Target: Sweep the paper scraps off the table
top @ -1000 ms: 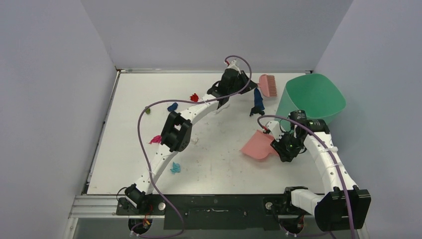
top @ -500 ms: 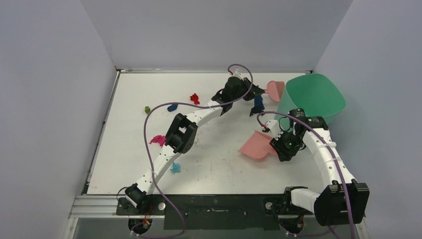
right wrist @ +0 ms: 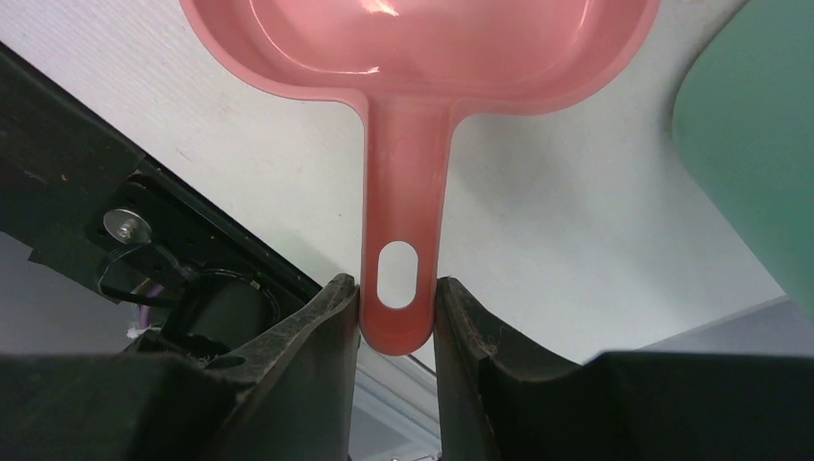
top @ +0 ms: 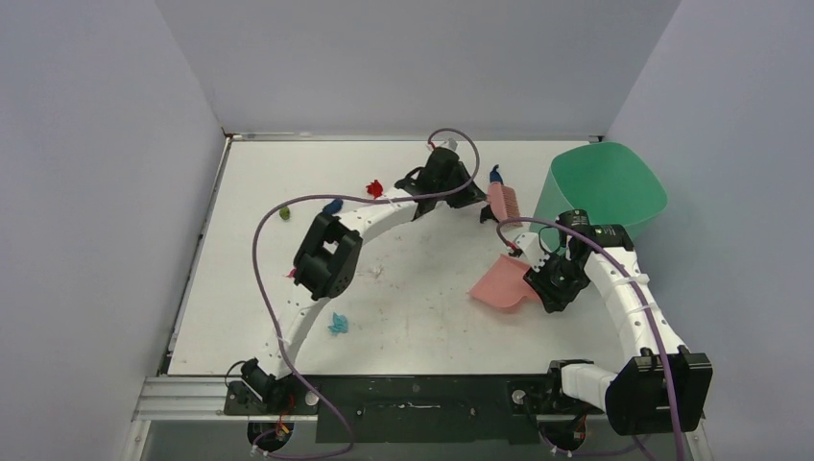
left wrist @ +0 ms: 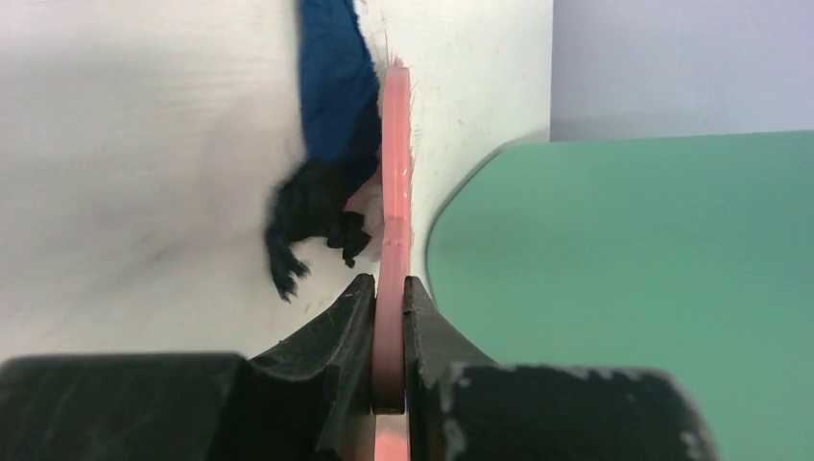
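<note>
Lilac-grey walls close in the white table (top: 422, 322). Only from overhead do we see how the paper scraps lie. A red scrap (top: 374, 187), a blue scrap (top: 332, 206) and a green scrap (top: 285, 213) sit toward the far left, and a cyan scrap (top: 337, 324) lies nearer the arm bases. The left gripper (top: 477, 198) is stretched toward the far right, near the green bin (top: 600, 187). Its wrist camera gives us what the overhead hides: the jaws are pinched tight on the pink brush (left wrist: 395, 163), seen edge-on, and a dark blue scrap (left wrist: 331, 96) lies against the brush's left side. The right gripper (right wrist: 396, 288) stands narrowly parted, clamping the pink dustpan (right wrist: 413, 58) by its handle at the oval hole. Overhead, the pan sits near the bin; we cannot tell whether its lip touches the table.
</note>
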Robot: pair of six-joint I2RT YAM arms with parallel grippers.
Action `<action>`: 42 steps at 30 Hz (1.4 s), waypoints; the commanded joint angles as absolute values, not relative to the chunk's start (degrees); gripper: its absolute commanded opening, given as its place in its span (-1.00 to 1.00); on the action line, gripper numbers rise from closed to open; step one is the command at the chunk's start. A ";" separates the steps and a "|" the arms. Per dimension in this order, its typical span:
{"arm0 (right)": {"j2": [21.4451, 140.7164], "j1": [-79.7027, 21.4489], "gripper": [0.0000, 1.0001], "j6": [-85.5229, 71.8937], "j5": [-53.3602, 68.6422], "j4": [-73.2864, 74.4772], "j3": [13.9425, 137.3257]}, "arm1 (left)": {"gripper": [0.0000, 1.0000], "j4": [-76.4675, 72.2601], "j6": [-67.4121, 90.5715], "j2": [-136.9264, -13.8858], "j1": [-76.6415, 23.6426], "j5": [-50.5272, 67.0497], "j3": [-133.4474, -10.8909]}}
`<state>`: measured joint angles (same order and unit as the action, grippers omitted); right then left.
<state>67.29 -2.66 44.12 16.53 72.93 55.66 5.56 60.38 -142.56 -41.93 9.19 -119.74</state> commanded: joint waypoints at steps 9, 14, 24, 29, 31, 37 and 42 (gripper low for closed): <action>69.49 -2.29 -0.89 38.62 8.00 70.60 59.39 | -1.00 26.57 46.98 -118.02 -35.62 4.83 -104.52; 69.39 -2.36 -0.89 38.13 8.75 70.61 59.85 | -1.00 32.25 39.36 -107.98 -35.94 3.42 -103.74; 72.36 -4.60 -0.89 36.55 13.89 71.34 60.61 | -1.00 53.96 12.39 -111.78 -37.47 -14.39 -127.83; 73.04 -8.49 -0.89 34.01 12.09 70.41 61.43 | -1.00 57.35 4.40 -122.04 -38.28 -22.11 -140.53; 73.99 -9.18 -0.89 32.82 12.59 70.50 61.43 | -1.00 56.91 -0.54 -126.15 -39.20 -26.60 -143.64; 76.55 -10.89 -0.89 31.39 14.46 70.22 61.38 | -1.00 51.33 -11.35 -134.19 -39.26 -27.07 -144.66; 78.14 -11.30 -0.89 32.78 15.01 69.42 61.34 | -1.00 51.33 -11.33 -137.58 -38.42 -17.36 -145.96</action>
